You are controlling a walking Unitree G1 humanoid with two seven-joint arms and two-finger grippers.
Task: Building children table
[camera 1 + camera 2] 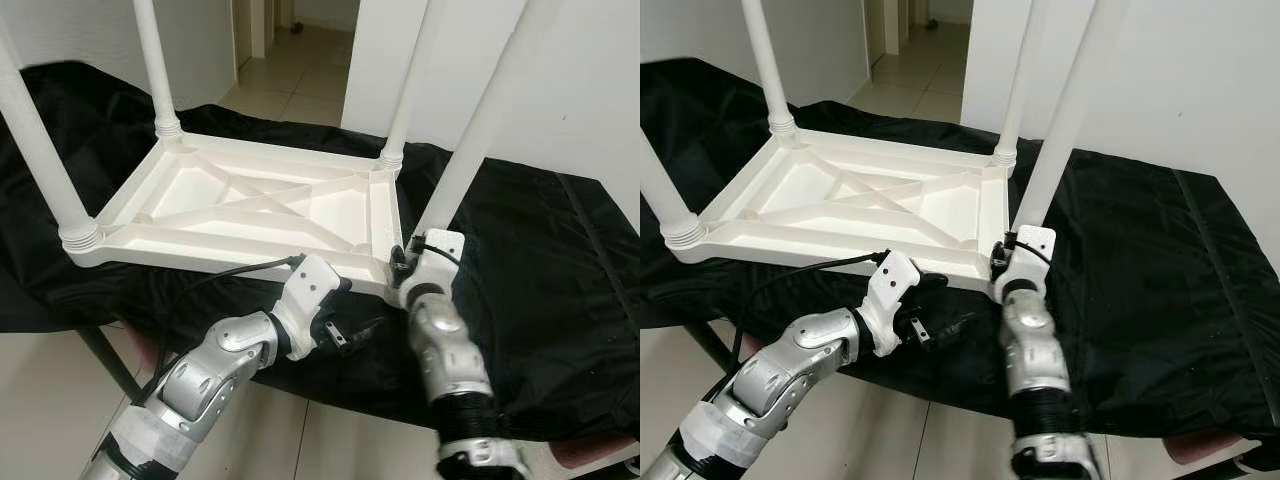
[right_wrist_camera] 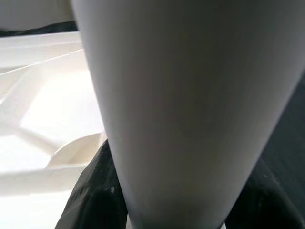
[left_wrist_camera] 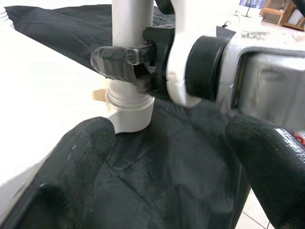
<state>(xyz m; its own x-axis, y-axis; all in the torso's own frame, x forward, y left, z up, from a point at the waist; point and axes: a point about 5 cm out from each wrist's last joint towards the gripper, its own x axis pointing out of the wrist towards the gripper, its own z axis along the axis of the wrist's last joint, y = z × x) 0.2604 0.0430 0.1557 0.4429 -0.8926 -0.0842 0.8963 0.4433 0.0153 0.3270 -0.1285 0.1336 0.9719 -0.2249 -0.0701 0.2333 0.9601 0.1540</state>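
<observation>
A white plastic children's tabletop [image 1: 250,205] lies upside down on a surface draped in black cloth [image 1: 540,280], filling the left and centre of the head views, its ribbed underside facing up. Three long white plastic legs already stand in its corner sockets: one at the left edge [image 1: 40,150], one at the upper left [image 1: 152,60], one at upper centre [image 1: 405,90].

The fourth white leg [image 1: 480,130] rises from the near right corner of the tabletop, just right of centre, with its long axis leaning up toward the upper right of the frame. The right hand [image 1: 405,262] pinches this leg low down, just above its ribbed collar; the left wrist view shows a black finger [image 3: 116,62] wrapped round the shaft where it meets the socket [image 3: 128,112].

The left hand [image 1: 345,330] hovers just below and left of that corner, over the cloth at the surface's front edge, its fingers spread and holding nothing. The leg lies up and to the right of it.

In my judgement the right hand, being on the leg, has to at most tighten the leg in its socket
</observation>
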